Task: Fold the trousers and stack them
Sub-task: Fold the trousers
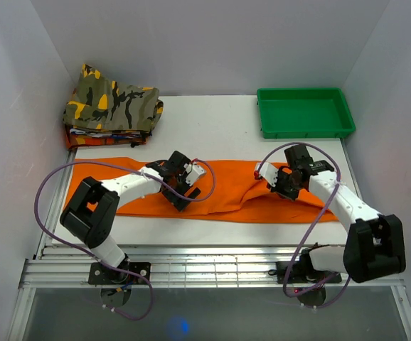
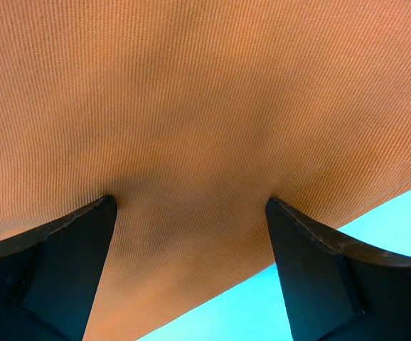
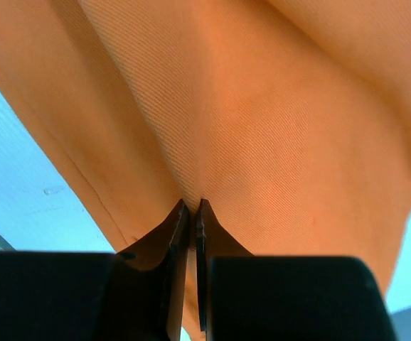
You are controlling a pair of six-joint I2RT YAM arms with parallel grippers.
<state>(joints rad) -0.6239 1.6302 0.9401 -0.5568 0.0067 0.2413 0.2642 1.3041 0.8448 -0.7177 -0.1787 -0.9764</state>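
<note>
The trousers [image 1: 230,192] are found laid lengthwise across the middle of the table [image 1: 212,128]. The left gripper [image 2: 191,202] is held wide apart, with both tips pressed onto the fabric. The right gripper [image 3: 193,204] is pinched tight on a raised fold of the fabric.

Trousers [image 1: 227,193] partly hidden under left pincer [image 1: 180,199], right pincer [image 1: 282,190]; pile [image 1: 84,137] beneath camouflage garment [image 1: 113,103] mostly covered.

No legible writing in any view.
No word, number, label or brand mark can be read: the trousers [image 1: 227,193] show only plain ribbed orange cloth in both wrist views, and from above the green tray [image 1: 305,133] and the camouflage garment [image 1: 113,103] carry no lettering that can be made out.
</note>
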